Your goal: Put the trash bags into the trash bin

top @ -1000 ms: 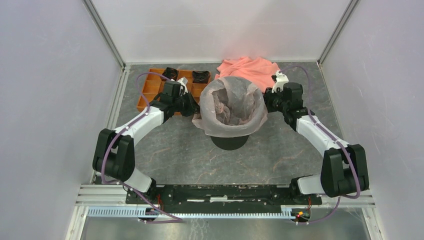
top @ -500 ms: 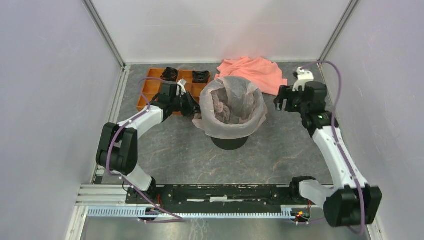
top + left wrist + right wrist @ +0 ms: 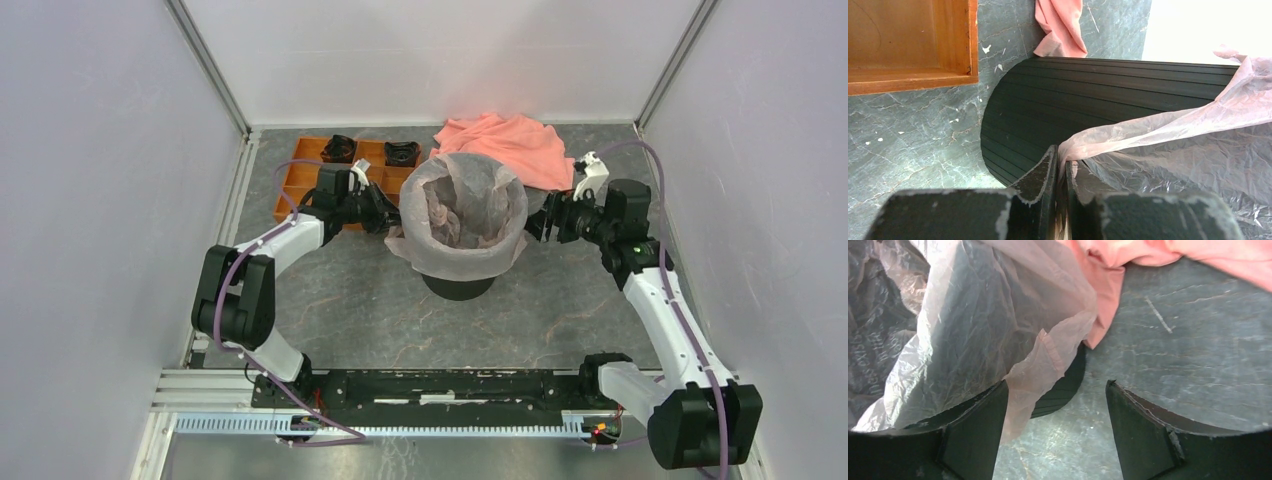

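- The pink bag (image 3: 440, 255) sits in the black bin (image 3: 458, 284), its edge folded over the rim.
- The left gripper (image 3: 1060, 155) is clamped on the bag's edge at the bin's left side. I'd hold that taut.
- The right gripper (image 3: 1055, 390) stands apart beside a loose corner of the bag. Best to pinch that corner and draw it down evenly.

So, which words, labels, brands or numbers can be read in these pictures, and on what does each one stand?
No text visible on the trash bag.
No text visible on the trash bin, the orange tray or the pink cloth.
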`<state>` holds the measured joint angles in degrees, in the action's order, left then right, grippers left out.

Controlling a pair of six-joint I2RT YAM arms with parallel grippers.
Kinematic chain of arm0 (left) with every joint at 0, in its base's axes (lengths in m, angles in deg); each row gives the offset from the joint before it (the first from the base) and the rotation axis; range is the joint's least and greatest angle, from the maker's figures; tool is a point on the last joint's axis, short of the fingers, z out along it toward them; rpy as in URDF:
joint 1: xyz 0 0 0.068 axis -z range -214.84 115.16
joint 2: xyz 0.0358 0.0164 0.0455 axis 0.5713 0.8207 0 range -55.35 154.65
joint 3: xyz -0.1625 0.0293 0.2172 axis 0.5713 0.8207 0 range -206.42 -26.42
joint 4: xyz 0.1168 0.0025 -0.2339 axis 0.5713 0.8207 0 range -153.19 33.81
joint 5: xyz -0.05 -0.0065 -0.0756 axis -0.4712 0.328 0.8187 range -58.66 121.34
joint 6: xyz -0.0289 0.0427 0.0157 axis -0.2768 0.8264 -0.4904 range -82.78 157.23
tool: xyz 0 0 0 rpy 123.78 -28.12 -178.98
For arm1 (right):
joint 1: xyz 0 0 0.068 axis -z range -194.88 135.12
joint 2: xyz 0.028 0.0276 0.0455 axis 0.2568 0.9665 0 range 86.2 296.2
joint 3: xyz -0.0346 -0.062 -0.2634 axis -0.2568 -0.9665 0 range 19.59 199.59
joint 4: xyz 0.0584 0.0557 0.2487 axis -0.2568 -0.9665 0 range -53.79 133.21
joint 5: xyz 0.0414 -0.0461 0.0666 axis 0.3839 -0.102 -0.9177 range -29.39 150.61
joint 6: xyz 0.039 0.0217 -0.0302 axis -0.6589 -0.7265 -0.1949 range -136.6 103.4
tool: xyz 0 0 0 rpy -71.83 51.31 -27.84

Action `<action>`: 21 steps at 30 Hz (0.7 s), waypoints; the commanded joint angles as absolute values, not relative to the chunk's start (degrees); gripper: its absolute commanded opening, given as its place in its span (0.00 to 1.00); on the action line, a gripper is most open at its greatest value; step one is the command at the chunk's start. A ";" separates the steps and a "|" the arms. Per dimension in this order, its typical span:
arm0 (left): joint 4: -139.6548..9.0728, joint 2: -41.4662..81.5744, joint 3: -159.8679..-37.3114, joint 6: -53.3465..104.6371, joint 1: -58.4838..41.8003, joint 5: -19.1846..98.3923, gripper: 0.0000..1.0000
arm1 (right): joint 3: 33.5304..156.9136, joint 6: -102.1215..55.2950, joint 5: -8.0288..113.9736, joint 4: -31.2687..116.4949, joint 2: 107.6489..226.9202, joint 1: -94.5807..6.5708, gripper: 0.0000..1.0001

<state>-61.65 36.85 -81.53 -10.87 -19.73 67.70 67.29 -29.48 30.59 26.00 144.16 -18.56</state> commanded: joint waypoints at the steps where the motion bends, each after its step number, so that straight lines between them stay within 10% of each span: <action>1: -64.81 35.24 -81.41 -12.70 -19.81 69.44 0.16 | 64.43 -33.99 22.50 34.56 143.47 -18.74 0.73; 12: -65.99 36.81 -80.91 -13.78 -19.81 70.73 0.16 | 49.82 -36.35 24.09 47.32 144.66 -19.18 0.35; 21: -68.40 38.08 -80.29 -15.85 -19.73 73.55 0.17 | 43.42 -43.66 21.02 63.31 156.81 -22.48 0.29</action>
<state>-64.77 37.22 -80.94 -12.47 -19.73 70.26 44.82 -39.14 24.06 51.79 153.56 -20.70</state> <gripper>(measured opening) 0.164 0.286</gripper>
